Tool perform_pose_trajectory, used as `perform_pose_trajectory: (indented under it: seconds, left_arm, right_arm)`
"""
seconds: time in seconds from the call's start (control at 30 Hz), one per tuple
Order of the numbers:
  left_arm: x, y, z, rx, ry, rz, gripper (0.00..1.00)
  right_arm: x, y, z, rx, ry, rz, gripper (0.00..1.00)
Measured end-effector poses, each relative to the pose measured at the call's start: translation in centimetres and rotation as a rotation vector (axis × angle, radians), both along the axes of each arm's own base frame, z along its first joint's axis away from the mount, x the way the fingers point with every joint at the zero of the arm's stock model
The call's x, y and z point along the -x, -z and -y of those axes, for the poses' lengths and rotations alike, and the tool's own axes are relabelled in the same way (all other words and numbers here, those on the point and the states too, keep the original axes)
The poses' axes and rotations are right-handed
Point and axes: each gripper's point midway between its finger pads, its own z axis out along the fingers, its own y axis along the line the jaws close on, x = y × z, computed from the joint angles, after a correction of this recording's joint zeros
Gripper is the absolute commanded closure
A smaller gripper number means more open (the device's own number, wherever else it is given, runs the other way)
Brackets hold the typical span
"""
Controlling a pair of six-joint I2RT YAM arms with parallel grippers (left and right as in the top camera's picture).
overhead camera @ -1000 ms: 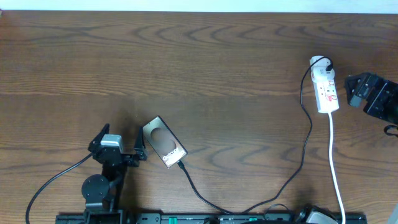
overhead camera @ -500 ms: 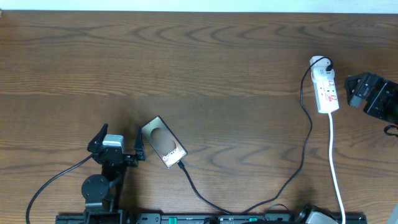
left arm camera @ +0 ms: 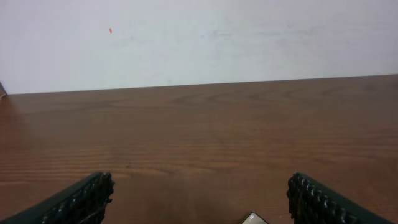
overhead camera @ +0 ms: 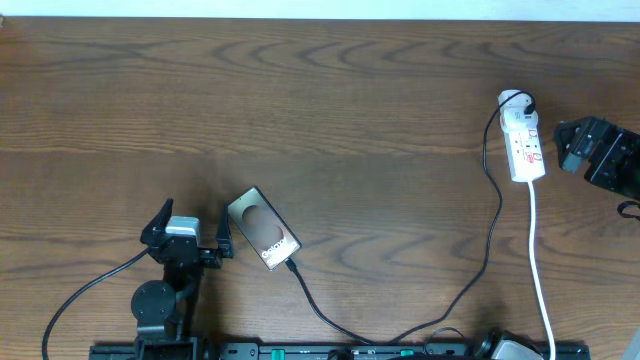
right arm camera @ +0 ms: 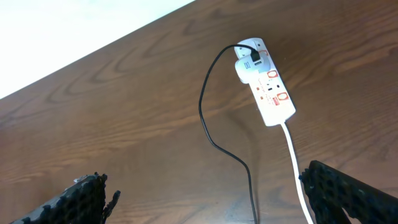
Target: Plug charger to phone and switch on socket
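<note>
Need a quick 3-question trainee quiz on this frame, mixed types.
1. True or false: the left claw is shut on the phone.
2. From the phone, the charger cable runs to: A the socket; B the left claw; C nowhere, its end lies loose.
3. Which claw is nearer the socket?
Key: 1 false, its jaws stand wide open; 2 A; 3 the right claw.
</note>
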Motion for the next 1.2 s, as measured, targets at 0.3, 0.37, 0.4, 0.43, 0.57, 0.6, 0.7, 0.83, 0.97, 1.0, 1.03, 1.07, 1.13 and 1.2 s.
perform_pose_trajectory:
  seconds: [0.3,0.37,0.4,0.43,0.57,0.6,0.7,0.83,0.97,1.0,1.03,1.07,1.13,1.2]
  left_arm:
    - [0.0,0.0,0.0,0.0,0.0,0.0,0.08]
    - [0.0,0.0,0.0,0.0,0.0,0.0,0.08]
    - [0.0,0.0,0.0,0.0,0.0,0.0,0.08]
    - [0.0,0.0,0.0,0.0,0.0,0.0,0.08]
    - [0.0,0.0,0.0,0.0,0.0,0.0,0.08]
    - [0.0,0.0,0.0,0.0,0.0,0.0,0.08]
    - [0.0,0.0,0.0,0.0,0.0,0.0,0.08]
    - [0.0,0.0,0.0,0.0,0.0,0.0,0.08]
    - [0.0,0.0,0.0,-0.001,-0.001,0.0,0.08]
    - [0.0,0.0,0.0,-0.001,-0.001,0.0,0.08]
    - [0.0,0.0,0.0,-0.001,-0.001,0.0,0.08]
    - [0.0,0.0,0.0,-0.002,-0.003,-0.001,0.08]
    - [0.0,0.0,-0.1,-0.003,-0.003,-0.001,0.08]
    - [0.0,0.0,-0.1,-0.003,-0.004,-0.001,0.08]
  right_arm:
    - [0.0,0.0,0.0,0.0,0.0,0.0,0.01]
    - [0.0,0.0,0.0,0.0,0.0,0.0,0.01]
    - [0.0,0.0,0.0,0.001,0.001,0.0,0.01]
    - [0.0,0.0,0.1,0.003,0.003,-0.001,0.01]
    - [0.0,0.0,0.2,0.009,0.008,-0.001,0.01]
    - [-0.1,-0.1,0.3,0.013,0.008,0.005,0.01]
    - [-1.0,-0.3,0.4,0.036,-0.001,0.05,0.01]
    - [-2.1,0.0,-0.7,0.077,-0.044,0.15,0.01]
    - [-2.5,0.5,-3.0,0.125,-0.117,0.299,0.01]
    - [-2.4,0.7,-3.5,0.137,-0.133,0.338,0.01]
    - [-2.3,0.9,-4.0,0.149,-0.145,0.378,0.01]
    - [-2.3,1.3,-4.4,0.161,-0.158,0.418,0.01]
    - [-2.1,2.1,-5.0,0.181,-0.177,0.491,0.01]
    - [-2.0,3.2,-5.6,0.201,-0.194,0.566,0.01]
